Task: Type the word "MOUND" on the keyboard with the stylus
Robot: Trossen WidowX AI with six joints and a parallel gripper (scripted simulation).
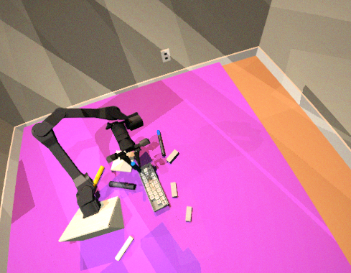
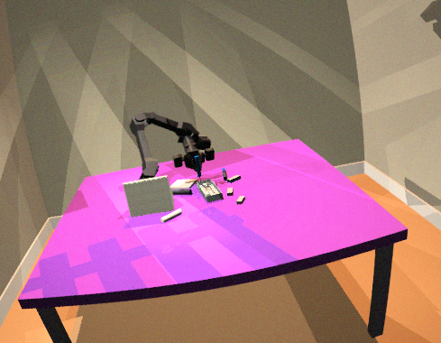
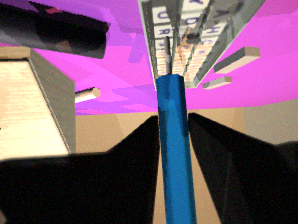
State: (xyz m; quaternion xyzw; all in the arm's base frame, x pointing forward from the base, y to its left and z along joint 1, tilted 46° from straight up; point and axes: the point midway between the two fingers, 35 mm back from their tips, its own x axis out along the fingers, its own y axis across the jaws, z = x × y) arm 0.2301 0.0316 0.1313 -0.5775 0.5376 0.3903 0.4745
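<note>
My gripper [image 1: 131, 159] [image 2: 197, 163] [image 3: 173, 121] is shut on the blue stylus [image 1: 133, 164] [image 2: 197, 162] [image 3: 172, 150]. The stylus points down with its thin grey tip [image 3: 170, 55] just over the far end of the keyboard [image 1: 154, 187] [image 2: 210, 190] [image 3: 200, 30]. The keyboard is a dark slab with pale keys, lying lengthwise on the pink table [image 1: 227, 172] [image 2: 285, 199]. In the wrist view the tip hangs over a row of lettered keys; I cannot tell whether it touches one.
A black pen with a blue cap [image 1: 161, 142], a dark marker [image 1: 122, 184] and a yellow pen [image 1: 98, 174] lie near the keyboard. Several small beige blocks [image 1: 174, 189] [image 1: 188, 213] [image 1: 172, 156] lie to its right. A white wedge [image 1: 94, 219] stands at the arm's base, and a white pad [image 1: 120, 166] lies left of the keyboard.
</note>
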